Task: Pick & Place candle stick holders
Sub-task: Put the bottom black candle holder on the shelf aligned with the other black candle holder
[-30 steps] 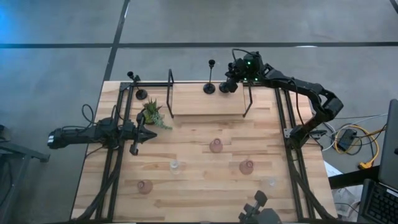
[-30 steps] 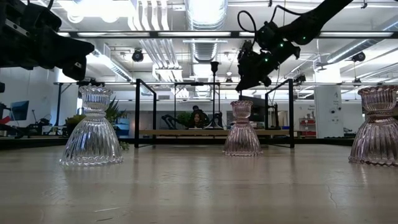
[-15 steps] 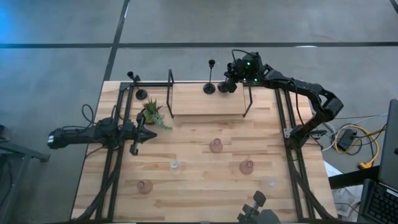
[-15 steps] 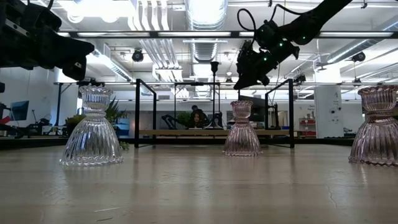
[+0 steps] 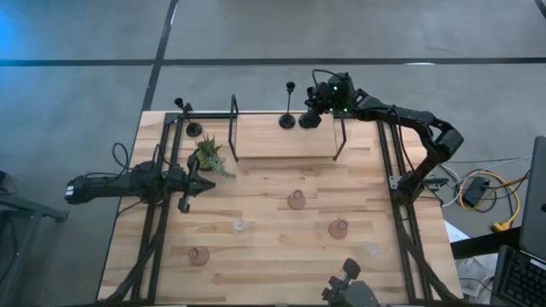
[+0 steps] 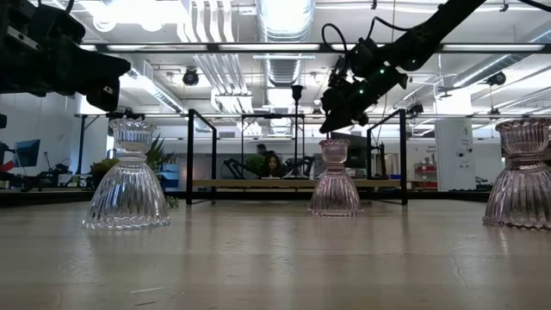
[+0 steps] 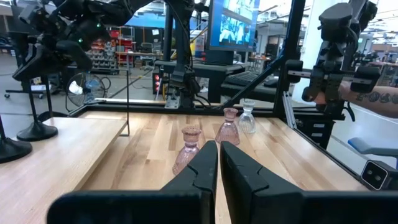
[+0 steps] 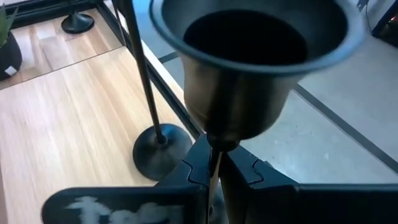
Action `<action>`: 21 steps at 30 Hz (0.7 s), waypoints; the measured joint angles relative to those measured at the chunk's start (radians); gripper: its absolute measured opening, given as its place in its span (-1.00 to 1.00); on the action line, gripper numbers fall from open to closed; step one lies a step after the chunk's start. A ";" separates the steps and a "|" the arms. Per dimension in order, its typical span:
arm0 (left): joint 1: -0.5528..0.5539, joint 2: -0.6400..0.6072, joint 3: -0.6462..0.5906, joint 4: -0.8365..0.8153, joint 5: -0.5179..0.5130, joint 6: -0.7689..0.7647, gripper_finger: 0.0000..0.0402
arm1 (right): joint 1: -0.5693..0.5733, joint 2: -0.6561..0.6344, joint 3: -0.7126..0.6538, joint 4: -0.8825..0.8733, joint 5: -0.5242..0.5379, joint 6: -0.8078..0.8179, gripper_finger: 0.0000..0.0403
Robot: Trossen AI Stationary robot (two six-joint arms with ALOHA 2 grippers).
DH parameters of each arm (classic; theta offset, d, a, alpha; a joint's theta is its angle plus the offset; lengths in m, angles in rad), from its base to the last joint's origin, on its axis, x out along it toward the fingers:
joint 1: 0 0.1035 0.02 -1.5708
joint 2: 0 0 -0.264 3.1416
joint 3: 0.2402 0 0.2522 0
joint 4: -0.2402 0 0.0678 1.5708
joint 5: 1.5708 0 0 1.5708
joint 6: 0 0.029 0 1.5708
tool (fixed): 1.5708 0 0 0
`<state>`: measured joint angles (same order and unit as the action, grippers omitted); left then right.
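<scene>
- Right gripper (image 5: 312,109) is pinched on the thin stem of a black stemmed holder (image 8: 249,62), just under its cup, at the far edge of the table (image 5: 256,264); against the earlier high view it has slid slightly left, toward the standing holder (image 5: 288,104), and in the low view it now sits a little farther left above the middle pink glass
- Standing holder's round base rests on the raised wooden shelf, near its far edge, just beside the right gripper; in the right wrist view its stem and base show close behind the held cup
- Left gripper (image 5: 203,184) hangs over the left side of the table with its fingers pressed together and nothing between them; it has not shifted since the earlier frames
- A third black holder (image 5: 186,117) stands at the far left corner; nearby sits the spiky green plant (image 5: 209,155), just beside the left gripper
- Black wire frame (image 5: 286,136) stands along the far side, its right leg close under the right arm
- Three pink glass holders (image 5: 296,200) and two clear glass holders (image 5: 240,227) are scattered well apart across the near half, unmoved
- In the low view a clear glass holder fills the left foreground; a person is seated far off in the room
</scene>
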<state>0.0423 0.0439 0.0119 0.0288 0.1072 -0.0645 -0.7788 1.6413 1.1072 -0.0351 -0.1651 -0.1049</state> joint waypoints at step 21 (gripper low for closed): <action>0.000 0.000 0.000 0.000 0.000 0.000 -0.88 | 0.002 0.005 0.000 0.016 -0.030 0.049 -0.95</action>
<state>0.0425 0.0437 0.0120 0.0288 0.1070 -0.0643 -0.7769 1.6459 1.1072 -0.0189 -0.1946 -0.0559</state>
